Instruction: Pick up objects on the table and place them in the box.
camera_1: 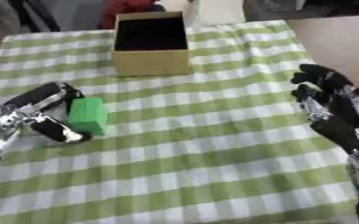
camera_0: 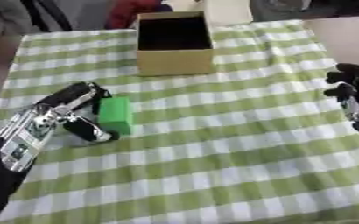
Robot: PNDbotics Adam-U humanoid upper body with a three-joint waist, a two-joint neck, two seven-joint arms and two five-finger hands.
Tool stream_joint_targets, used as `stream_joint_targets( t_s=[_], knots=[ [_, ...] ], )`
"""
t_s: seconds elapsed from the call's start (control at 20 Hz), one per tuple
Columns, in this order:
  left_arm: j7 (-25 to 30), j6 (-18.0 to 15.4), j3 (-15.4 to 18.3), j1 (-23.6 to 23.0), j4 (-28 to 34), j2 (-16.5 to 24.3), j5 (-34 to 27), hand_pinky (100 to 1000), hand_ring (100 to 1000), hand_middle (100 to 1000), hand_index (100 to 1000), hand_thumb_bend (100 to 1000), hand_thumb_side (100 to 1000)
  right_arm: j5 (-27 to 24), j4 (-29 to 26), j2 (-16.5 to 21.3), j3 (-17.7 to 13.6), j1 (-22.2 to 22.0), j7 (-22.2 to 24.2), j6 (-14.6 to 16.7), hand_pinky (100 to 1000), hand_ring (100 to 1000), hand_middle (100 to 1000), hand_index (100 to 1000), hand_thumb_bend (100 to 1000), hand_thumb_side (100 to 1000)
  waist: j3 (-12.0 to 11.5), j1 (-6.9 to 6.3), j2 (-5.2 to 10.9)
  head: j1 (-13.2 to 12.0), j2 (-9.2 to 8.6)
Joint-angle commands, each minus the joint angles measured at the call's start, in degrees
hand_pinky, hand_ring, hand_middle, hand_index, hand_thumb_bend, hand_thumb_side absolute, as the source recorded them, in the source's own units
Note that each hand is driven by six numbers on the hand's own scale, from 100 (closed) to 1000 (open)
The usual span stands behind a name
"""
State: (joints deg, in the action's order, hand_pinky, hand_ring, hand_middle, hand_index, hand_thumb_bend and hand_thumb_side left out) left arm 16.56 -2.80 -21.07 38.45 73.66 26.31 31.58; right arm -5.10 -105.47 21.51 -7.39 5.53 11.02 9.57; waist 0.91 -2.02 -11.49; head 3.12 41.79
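A green block (camera_0: 116,114) lies on the desk (camera_0: 236,144), which is covered by a green-and-white checked cloth, while the left robot hand (camera_0: 74,114) brackets it from the robot's left side. Upper fingers (camera_0: 85,94) reach over the block's far end and a lower digit (camera_0: 90,130) curls at its near end, both apparently touching or just beside the block, which sits flat on the cloth and not yet lifted. Whether the digits truly press it cannot be told; the hand looks partly closed around the block rather than spread wide.

The block appears to be a stiff, box-shaped piece with smooth, flat faces, probably light foam or plastic. It should hold its shape under a pinch, though smooth sides may slip if taken near an edge. The soundest hold looks to be across two opposite flat faces at mid-length, so it does not swing when raised.

The open cardboard box (camera_0: 175,62) stands farther back near the desk's far edge, well apart from the block, its dark interior showing nothing that can be made out. The right robot hand (camera_1: 329,109) waits at the right side, above the cloth, fingers loosely bent and holding nothing.
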Motion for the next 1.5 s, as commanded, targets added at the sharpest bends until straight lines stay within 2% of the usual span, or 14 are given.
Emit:
stream_joint_targets(
  t_s=[0.05, 0.4, 0.65, 1.05, 1.25, 1.5],
  knots=[
    [-0.42, 0.88, 0.90, 1.29, 3.31, 2.63, -2.52, 732, 463, 395, 561, 427, 206, 0.07, -0.40, 0.86, -0.30, 0.32, 0.11, 0.14, 730, 879, 656, 849, 100, 374, 0.00, 0.07, 0.99, 0.17, 0.30],
    [3.50, 2.46, 0.71, 3.73, 10.89, 6.69, -8.46, 734, 471, 405, 572, 438, 207, 0.04, -0.29, 1.00, 0.02, 0.24, 0.51, 0.14, 730, 879, 656, 849, 100, 376, 0.57, -0.11, 1.27, 0.28, 0.03],
    [2.73, 3.53, 1.70, 7.44, 10.28, 6.77, -8.79, 724, 480, 416, 582, 457, 182, -0.16, -0.26, 1.12, 0.76, 0.46, 1.28, 0.22, 730, 880, 656, 849, 100, 377, 1.79, -0.15, 1.42, -0.06, -0.34],
    [-3.78, 1.96, 4.59, 14.87, -3.61, 0.43, -1.53, 733, 503, 441, 600, 446, 170, -0.68, -0.35, 1.06, 2.55, 1.58, 3.18, 0.38, 730, 880, 655, 849, 100, 368, 4.72, -0.14, 1.03, -1.29, -1.07],
    [-8.89, 1.54, 8.12, 18.15, -11.84, -3.26, 2.26, 741, 506, 443, 603, 420, 166, -0.78, -0.41, 1.13, 4.07, 2.90, 4.67, 0.47, 731, 881, 656, 849, 100, 384, 7.61, -0.67, 0.43, -2.93, -1.86],
    [-17.21, 2.22, 12.57, 21.55, -20.24, -5.86, 7.41, 746, 514, 452, 611, 419, 177, -0.99, -0.46, 0.76, 6.07, 5.07, 6.90, 0.39, 731, 882, 655, 849, 100, 396, 11.73, -1.57, -0.94, -4.99, -3.49]
  ],
)
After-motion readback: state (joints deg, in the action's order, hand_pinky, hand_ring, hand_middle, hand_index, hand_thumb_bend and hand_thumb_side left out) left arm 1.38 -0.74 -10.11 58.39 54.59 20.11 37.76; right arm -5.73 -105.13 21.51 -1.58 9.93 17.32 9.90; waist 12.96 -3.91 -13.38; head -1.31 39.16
